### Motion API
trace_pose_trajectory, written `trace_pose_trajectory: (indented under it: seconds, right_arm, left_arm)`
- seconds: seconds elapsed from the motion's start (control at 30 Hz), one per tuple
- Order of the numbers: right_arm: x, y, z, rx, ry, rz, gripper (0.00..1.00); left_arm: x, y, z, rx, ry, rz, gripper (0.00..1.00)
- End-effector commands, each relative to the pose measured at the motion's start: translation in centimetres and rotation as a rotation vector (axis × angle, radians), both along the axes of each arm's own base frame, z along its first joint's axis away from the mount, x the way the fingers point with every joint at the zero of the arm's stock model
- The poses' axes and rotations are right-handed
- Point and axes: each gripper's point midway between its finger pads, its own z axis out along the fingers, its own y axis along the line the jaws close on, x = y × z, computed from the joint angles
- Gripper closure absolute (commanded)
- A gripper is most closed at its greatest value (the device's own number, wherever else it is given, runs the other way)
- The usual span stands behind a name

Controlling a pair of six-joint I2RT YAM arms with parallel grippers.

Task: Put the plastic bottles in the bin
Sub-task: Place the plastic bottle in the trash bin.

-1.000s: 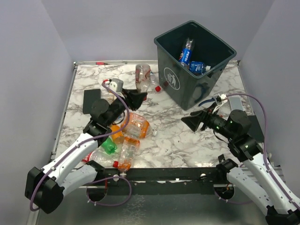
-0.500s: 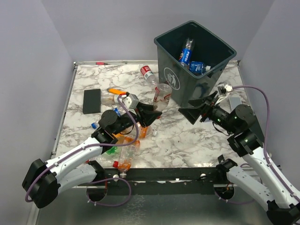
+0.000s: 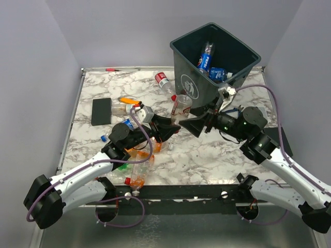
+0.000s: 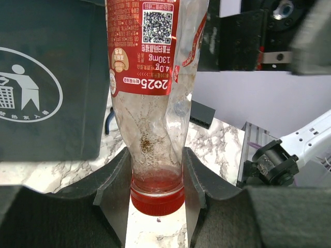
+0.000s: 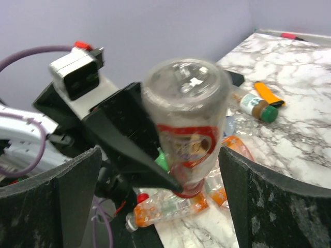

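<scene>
Left gripper (image 4: pixel 156 178) pinching neck of clear red-label bottle (image 4: pixel 150 77) right beside red cap. Bottle held up over middle of bench (image 3: pixel 207 155), at 7 o'clock from bin (image 3: pixel 207 98). Right gripper (image 5: pixel 160 196) spread wide, fingers flanking bottle's base, gaps on both sides. Bin at bench's 1 o'clock, blue-label bottles (image 3: pixel 207 56) inside. More bottles (image 3: pixel 139 155) heaped at 8 o'clock, by left arm.

We see a crumpled clear plastic bottle (image 4: pixel 150 119) with a glossy red label (image 4: pixel 147 46), a smooth matt dark plastic bin (image 3: pixel 212 88), a polished marble-look desk (image 3: pixel 201 155), and the left gripper (image 4: pixel 156 170) with matt black jaws.
</scene>
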Motion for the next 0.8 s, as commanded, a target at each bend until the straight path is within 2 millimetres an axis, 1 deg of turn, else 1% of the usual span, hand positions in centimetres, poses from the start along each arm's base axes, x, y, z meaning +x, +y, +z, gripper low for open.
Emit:
trace_pose_trajectory:
  seconds: [0.0, 0.17, 0.27, 0.4, 0.6, 0.63, 0.67, 0.77]
  right_arm:
    - [2.9, -0.2, 1.1, 0.013, -0.005, -0.134, 0.04]
    - [3.9, 1.2, 1.0, 0.016, 0.018, -0.121, 0.1]
    - [4.2, 1.8, 1.0, 0.015, 0.029, -0.105, 0.17]
    - [4.0, 2.2, 0.8, 0.02, 0.034, -0.084, 0.28]
    - [3.7, 2.2, 0.8, 0.028, 0.027, -0.074, 0.5]
    - [3.6, 2.2, 0.8, 0.028, 0.026, -0.074, 0.53]
    - [3.6, 2.2, 0.8, 0.029, 0.023, -0.073, 0.56]
    - [3.4, 2.0, 1.1, 0.033, 0.012, -0.07, 0.61]
  left_arm:
    - [-1.2, -0.2, 0.7, -0.02, -0.033, -0.044, 1.0]
    - [-1.6, -0.2, 0.8, -0.021, -0.046, -0.051, 1.0]
    - [-1.8, -0.1, 0.9, -0.023, -0.051, -0.052, 1.0]
    - [-1.8, -0.1, 0.9, -0.024, -0.049, -0.048, 1.0]
    - [-1.5, -0.2, 0.8, -0.029, -0.032, -0.035, 0.99]
    - [-1.5, -0.2, 0.8, -0.03, -0.028, -0.033, 0.94]
    - [-1.4, -0.2, 0.7, -0.03, -0.025, -0.03, 0.87]
    - [-1.4, 0.0, 0.8, -0.034, -0.026, -0.023, 0.61]
